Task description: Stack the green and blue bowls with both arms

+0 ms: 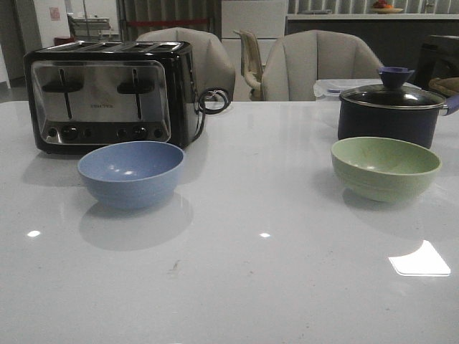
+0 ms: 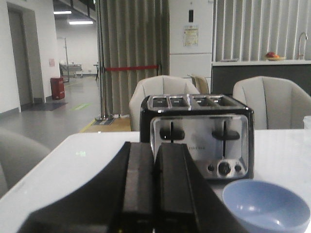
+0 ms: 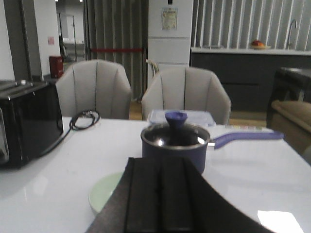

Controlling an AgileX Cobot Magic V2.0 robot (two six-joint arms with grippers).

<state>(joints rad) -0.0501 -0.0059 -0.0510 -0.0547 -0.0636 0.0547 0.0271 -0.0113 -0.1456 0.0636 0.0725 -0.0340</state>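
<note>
Blue bowl [image 1: 131,173] is sitting left on the tabletop [image 1: 251,272], just ahead-right of my left hand [image 2: 154,194]; green bowl [image 1: 385,167] is sitting right, partly under my right hand [image 3: 160,204]. Both hands are pressed together, empty.

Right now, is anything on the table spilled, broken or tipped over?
No, nothing stands out. The blue bowl and green bowl sit upright and look empty, the pot has its lid on, and the toaster stands straight.

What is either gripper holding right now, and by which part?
Nothing. Left gripper and right gripper are both shut and empty; blue bowl and green bowl sit untouched.
</note>
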